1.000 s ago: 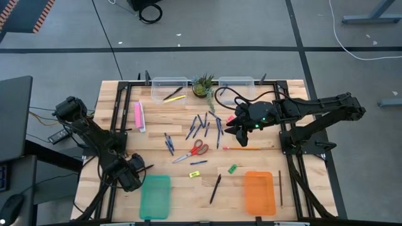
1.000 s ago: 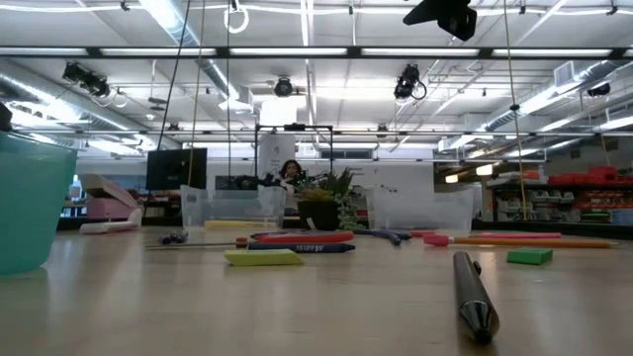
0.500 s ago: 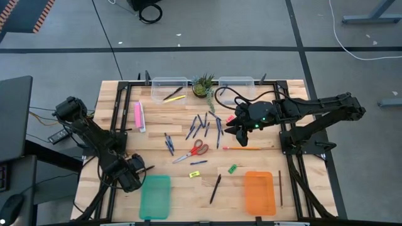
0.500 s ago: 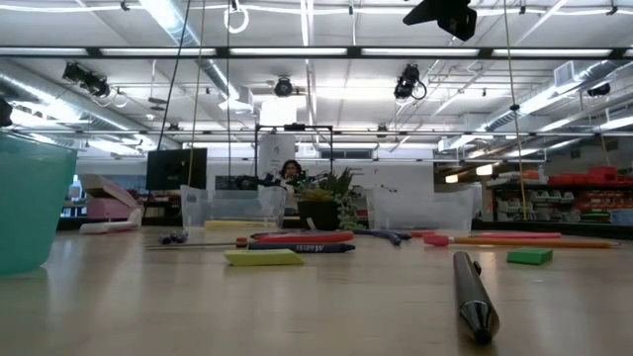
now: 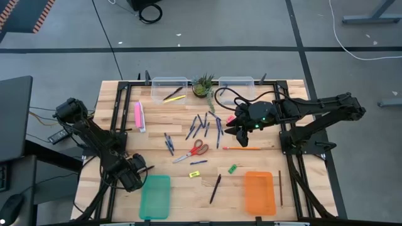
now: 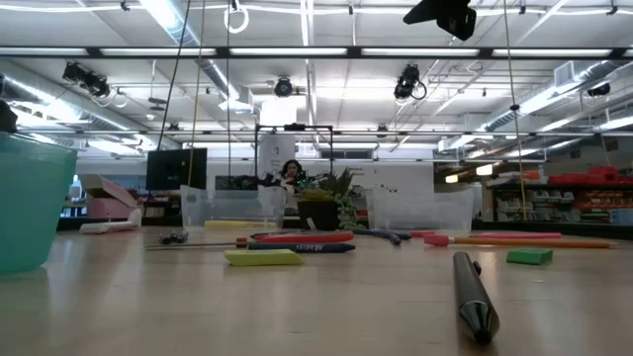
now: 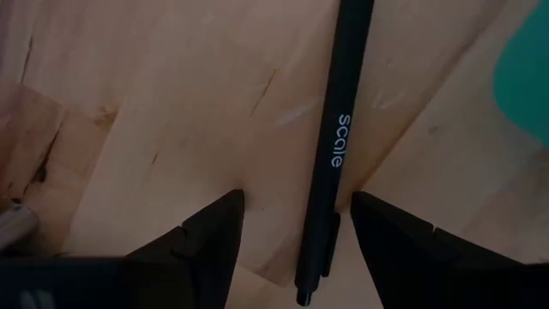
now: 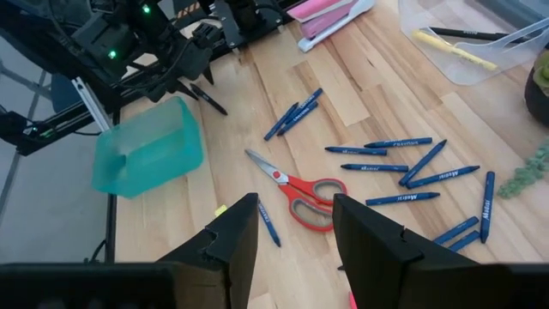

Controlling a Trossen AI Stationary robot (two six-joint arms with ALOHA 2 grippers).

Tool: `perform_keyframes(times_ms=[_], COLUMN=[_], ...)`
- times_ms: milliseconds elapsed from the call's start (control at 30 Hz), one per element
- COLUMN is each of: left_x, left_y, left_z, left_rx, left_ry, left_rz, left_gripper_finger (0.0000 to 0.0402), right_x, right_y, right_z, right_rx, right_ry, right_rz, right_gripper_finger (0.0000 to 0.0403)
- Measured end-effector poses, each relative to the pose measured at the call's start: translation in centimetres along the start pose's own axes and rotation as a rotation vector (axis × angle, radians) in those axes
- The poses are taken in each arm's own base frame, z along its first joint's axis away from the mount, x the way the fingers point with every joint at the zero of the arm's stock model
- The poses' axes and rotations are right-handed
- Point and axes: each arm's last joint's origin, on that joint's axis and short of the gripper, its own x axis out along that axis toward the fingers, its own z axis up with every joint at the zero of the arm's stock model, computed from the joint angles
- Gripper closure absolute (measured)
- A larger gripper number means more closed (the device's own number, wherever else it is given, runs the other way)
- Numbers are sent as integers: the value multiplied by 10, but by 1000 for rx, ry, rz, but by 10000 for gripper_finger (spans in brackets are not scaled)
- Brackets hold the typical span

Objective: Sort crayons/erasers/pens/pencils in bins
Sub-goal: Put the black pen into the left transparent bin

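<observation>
Pale wooden table (image 5: 176, 188) with a teal-green tray (image 5: 155, 196) at lower left, an orange tray (image 5: 260, 193) at lower right, red-handled scissors (image 5: 194, 150) and blue crayons (image 5: 204, 124) in the centre, a pink stapler (image 5: 139, 116) at left, and a green eraser (image 5: 232, 168).

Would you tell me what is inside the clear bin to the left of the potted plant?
The clear bin holds a yellow pen and a dark pen; nothing else shows inside.
</observation>
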Motion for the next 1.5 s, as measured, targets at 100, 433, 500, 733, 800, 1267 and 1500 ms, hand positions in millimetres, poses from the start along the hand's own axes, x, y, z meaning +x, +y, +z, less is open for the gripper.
perform_keyframes(times_ms=[100,433,500,733,800,1267,1500], left_x=[0,2,2,3,3,-33,-81], left_y=[0,6,7,12,13,46,60], left_z=[1,7,11,26,31,87,131], left_rx=[-8,-29,-51,-51,-25,139,115], left_ry=[5,56,71,144,154,44,-221], left_rz=[1,24,24,16,13,12,-155], left_gripper_finger=[171,219,232,290,315,372,397], right_x=[0,0,0,0,0,0,0], right_y=[0,-1,-2,-2,-2,-4,-4], right_z=[0,-3,-5,-5,-5,-4,-3], right_rx=[0,-73,-93,-11,41,463,620], right_ry=[0,44,56,64,72,-5,-40], right_rz=[0,3,-3,-3,10,-88,-106], right_gripper_finger=[245,245,245,245,245,245,245])
